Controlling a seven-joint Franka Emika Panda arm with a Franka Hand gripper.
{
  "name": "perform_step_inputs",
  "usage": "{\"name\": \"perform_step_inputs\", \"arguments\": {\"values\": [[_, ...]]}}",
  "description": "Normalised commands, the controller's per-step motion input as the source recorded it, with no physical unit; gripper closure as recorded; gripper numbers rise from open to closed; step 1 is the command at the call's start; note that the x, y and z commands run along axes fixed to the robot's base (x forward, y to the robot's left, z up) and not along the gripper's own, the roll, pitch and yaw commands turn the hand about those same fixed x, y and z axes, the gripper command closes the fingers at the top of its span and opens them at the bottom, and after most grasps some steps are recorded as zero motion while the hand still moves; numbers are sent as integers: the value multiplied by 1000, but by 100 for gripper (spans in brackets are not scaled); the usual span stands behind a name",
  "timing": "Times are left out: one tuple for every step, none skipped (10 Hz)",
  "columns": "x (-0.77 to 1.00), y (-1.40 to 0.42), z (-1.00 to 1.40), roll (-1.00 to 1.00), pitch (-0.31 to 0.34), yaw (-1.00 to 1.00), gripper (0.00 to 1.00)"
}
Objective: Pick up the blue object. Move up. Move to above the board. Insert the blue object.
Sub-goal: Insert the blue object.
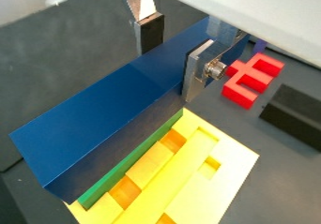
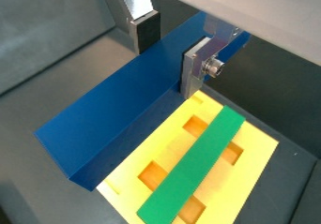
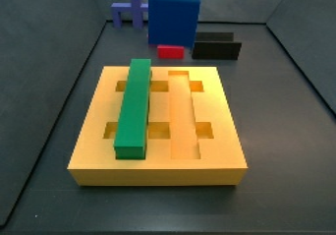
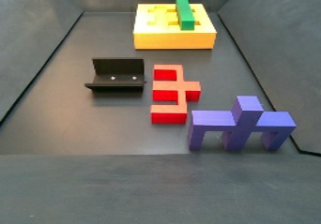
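My gripper (image 1: 172, 61) is shut on the blue object (image 1: 100, 115), a long dark blue bar, with a finger plate on each long side; both wrist views show this (image 2: 171, 54). The bar hangs in the air over the yellow board (image 1: 213, 171), beside and roughly parallel to the green bar (image 2: 194, 167) lying in one groove. In a side view the blue object (image 3: 174, 13) floats above the far end of the board (image 3: 157, 175). The gripper itself is out of both side views, and the blue object does not show in the side view with the board (image 4: 175, 40) at the back.
A red piece (image 4: 174, 92), the dark fixture (image 4: 115, 76) and a purplish-blue pronged piece (image 4: 241, 125) stand on the dark floor beyond the board. The green bar (image 3: 134, 106) fills the board's left groove. Dark walls enclose the floor.
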Motion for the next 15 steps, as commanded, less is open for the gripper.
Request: {"name": "perform_step_inputs", "arguments": {"values": [[0,-26,-646,11,-20,0,100],[0,0,-11,6,0,0,100],[0,23,-31,0,0,0,100],[0,29,-89,0,0,0,100],[0,3,-149,0,0,0,100],[0,0,-194,0,0,0,100],[0,0,-197,0,0,0,100],[0,0,-151,0,0,0,100],[0,0,-146,0,0,0,100],[0,0,-174,0,0,0,100],[0,0,-174,0,0,0,100],[0,0,-171,0,0,0,100],[0,0,-169,0,0,0,100],[0,0,-174,0,0,0,100],[0,0,-160,0,0,0,100]]}}
